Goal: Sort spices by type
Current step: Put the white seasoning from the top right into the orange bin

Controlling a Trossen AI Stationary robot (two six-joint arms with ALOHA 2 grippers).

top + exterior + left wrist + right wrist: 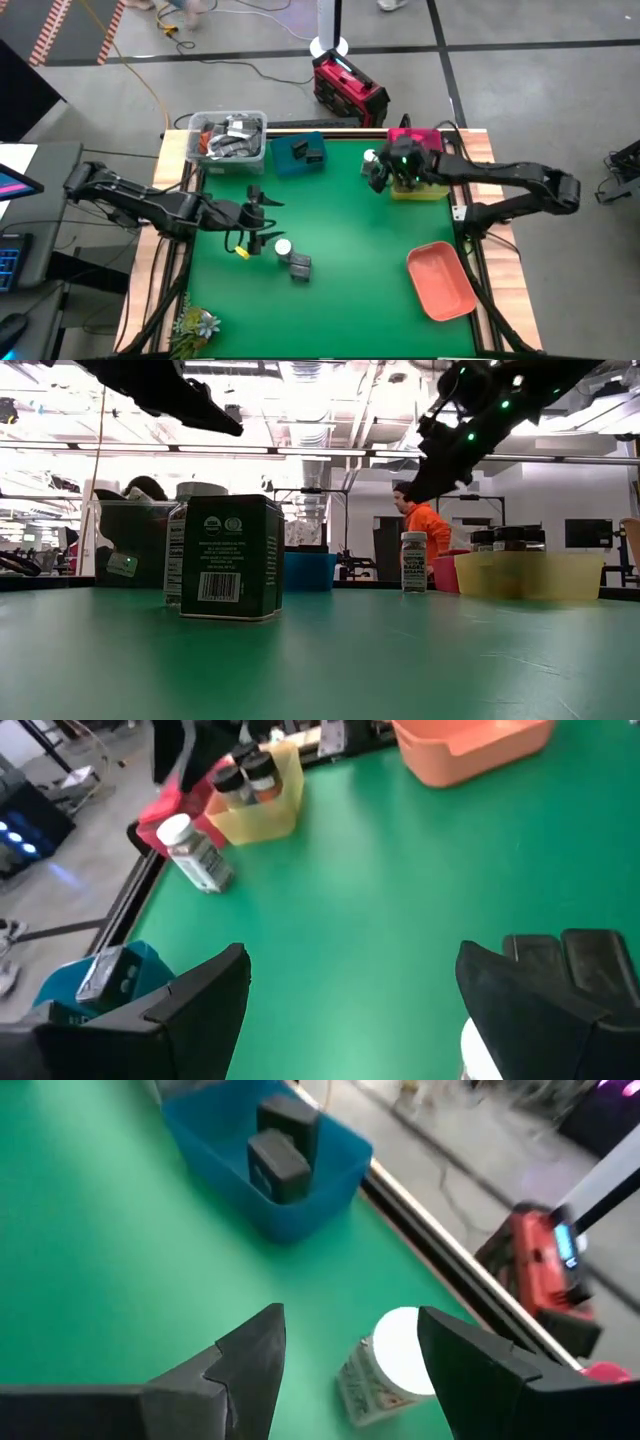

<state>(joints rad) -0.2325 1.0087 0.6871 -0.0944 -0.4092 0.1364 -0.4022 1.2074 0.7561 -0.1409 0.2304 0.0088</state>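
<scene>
Spices part-sorted: 2 dark grey rectangular tins (283, 1148) in teal plastic tray (285, 165), 3 dark-lidded round jars (248, 775) in yellow plastic tray (268, 815). White-capped small jar (385, 1365) stands on green table (340, 235) beside yellow tray. Right gripper (350, 1350) hovers above it, jaws apart, nothing held. Left gripper (262, 213) wide open, empty, above loose white-capped jar (283, 247) and 2 grey tins (300, 265) mid-table. Step: pick approach. Next, probably: descend, straddle cap, close.

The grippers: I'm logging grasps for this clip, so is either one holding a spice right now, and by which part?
Nothing is held. The left gripper and the right gripper are both open and empty; the right hangs above a white-capped jar without touching it.
</scene>
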